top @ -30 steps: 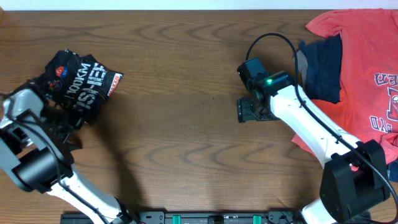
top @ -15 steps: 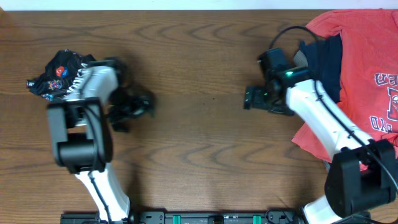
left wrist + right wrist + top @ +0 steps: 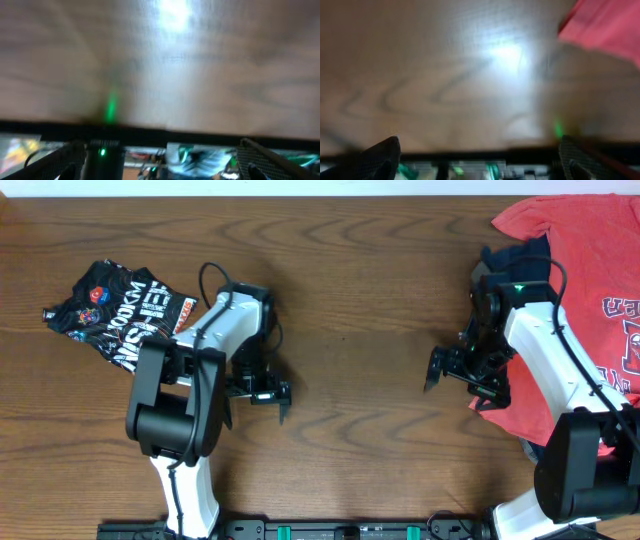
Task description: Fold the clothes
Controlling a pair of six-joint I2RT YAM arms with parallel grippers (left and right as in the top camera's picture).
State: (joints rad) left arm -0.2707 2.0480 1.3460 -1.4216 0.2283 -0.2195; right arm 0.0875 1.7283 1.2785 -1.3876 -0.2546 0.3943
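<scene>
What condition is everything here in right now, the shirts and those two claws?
black T-shirt, gathered into a small bundle, not held.
red T-shirt, spread loose, unfolded.
navy garment, crumpled on the red T-shirt.
left gripper, open, empty.
right gripper, open, empty.

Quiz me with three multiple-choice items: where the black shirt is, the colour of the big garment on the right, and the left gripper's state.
1. Where does the black T-shirt lie?
A. in the middle
B. far left of the table
C. on the right-hand pile

2. What colour is the big T-shirt at the right edge?
A. green
B. white
C. red

3. How is the left gripper?
A. open, empty
B. shut on a shirt
C. shut on a cable

Answers:
1 B, it sits bunched near the left edge.
2 C, it is red with letter print.
3 A, its jaws stand apart over bare wood.
</scene>
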